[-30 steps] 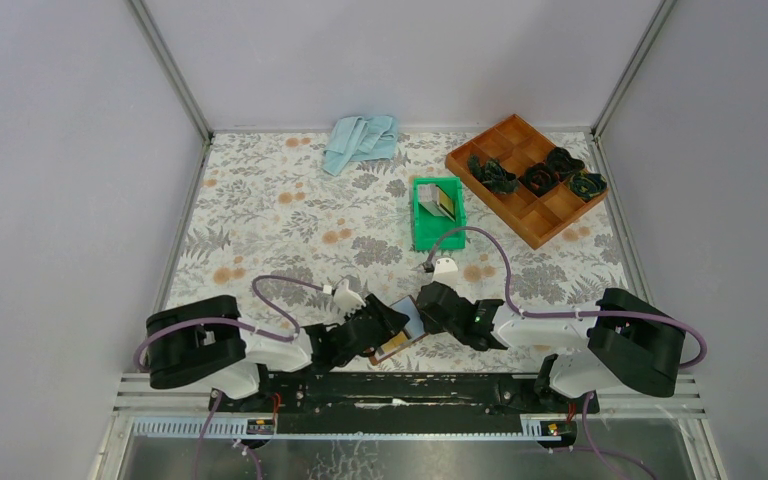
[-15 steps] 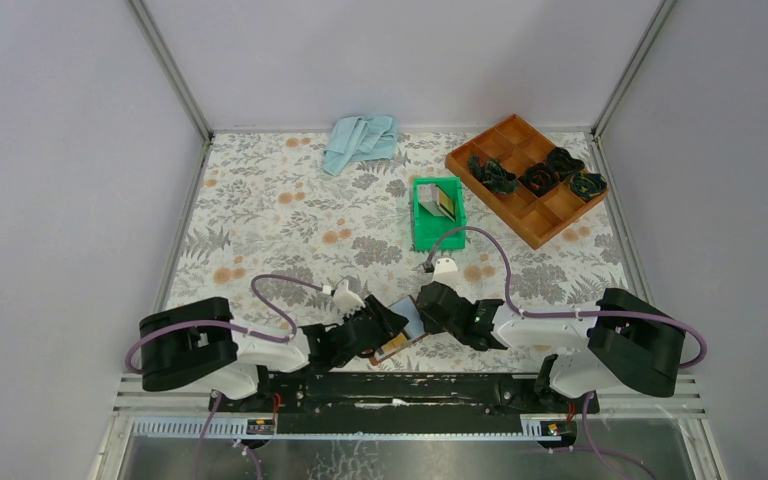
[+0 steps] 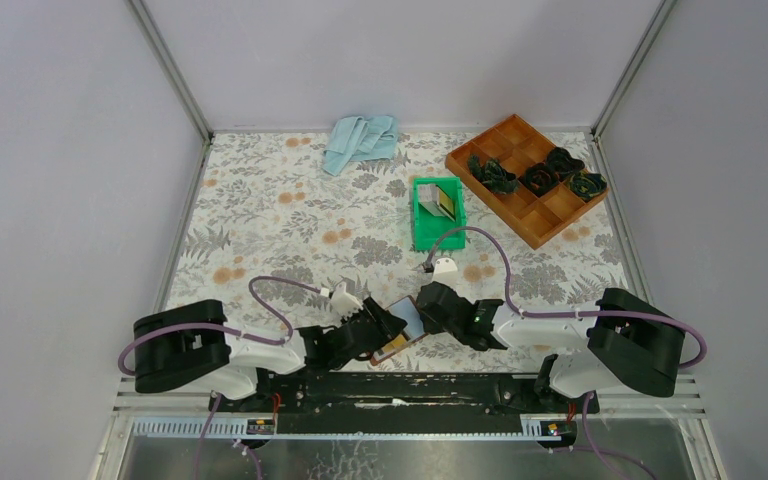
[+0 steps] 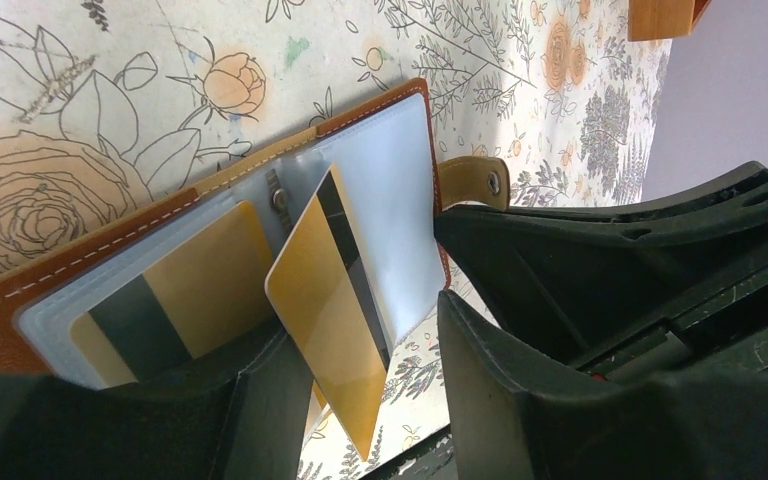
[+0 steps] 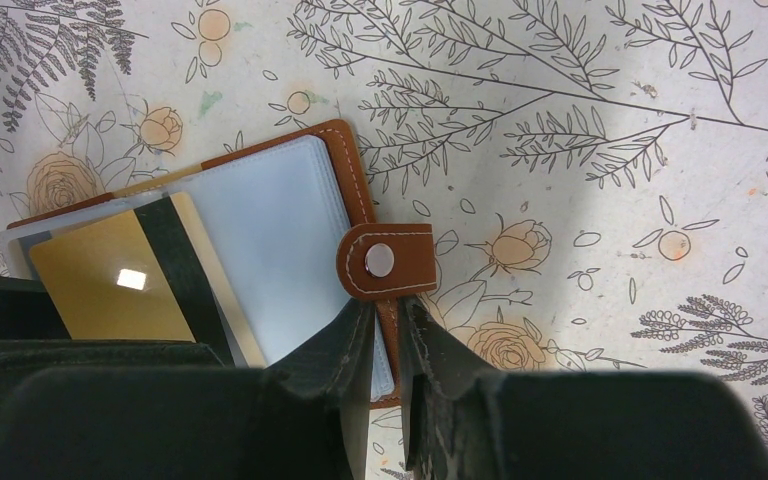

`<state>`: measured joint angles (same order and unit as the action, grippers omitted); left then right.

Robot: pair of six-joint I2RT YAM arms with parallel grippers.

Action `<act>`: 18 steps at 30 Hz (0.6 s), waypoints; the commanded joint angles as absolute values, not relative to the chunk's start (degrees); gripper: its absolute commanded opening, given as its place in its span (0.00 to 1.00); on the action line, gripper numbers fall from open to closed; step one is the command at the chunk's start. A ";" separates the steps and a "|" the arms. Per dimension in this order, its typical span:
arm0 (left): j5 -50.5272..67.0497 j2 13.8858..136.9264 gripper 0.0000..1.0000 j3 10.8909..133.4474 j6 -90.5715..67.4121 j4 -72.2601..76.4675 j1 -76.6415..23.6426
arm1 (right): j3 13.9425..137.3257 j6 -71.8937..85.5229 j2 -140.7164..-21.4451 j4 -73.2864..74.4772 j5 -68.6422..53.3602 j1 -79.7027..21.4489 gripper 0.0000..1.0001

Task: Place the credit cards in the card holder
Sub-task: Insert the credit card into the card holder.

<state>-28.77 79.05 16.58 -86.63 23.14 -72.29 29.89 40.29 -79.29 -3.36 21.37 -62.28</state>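
**Card holder (image 5: 270,240) lies open on bench, gold card tilted into it**

Card holder is at the near edge of the bench (image 3: 280,230), between both arms, with its clear sleeves facing up. A gold card (image 4: 325,320) with a dark stripe is tilted, its far end at the holder's middle fold. A second gold card (image 4: 195,290) sits flat inside a left sleeve.

Left pincer (image 4: 370,380) is spread. The tilted card stands between its fingers, against one finger, with bench showing before the other.

Right pincer (image 5: 388,330) is pressed together on the holder's brown edge, just below the snap tab (image 5: 385,262).

Farther back are a green bin (image 3: 438,238) with cards in it, a wooden tray (image 3: 545,212) and a blue cloth (image 3: 360,142).
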 commanded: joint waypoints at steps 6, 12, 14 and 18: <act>-28.38 80.31 0.57 14.44 -85.60 11.09 -73.33 | 28.17 40.03 -82.00 5.02 18.39 -63.52 0.20; -28.81 81.04 0.56 15.52 -86.06 9.63 -73.34 | 28.07 39.99 -81.10 5.19 18.87 -63.55 0.20; -28.98 81.39 0.55 15.93 -86.45 8.93 -73.37 | 28.15 39.94 -80.27 5.61 19.33 -63.71 0.20; -29.16 82.32 0.47 16.25 -86.91 8.78 -73.37 | 28.30 39.81 -80.33 5.96 19.26 -63.64 0.20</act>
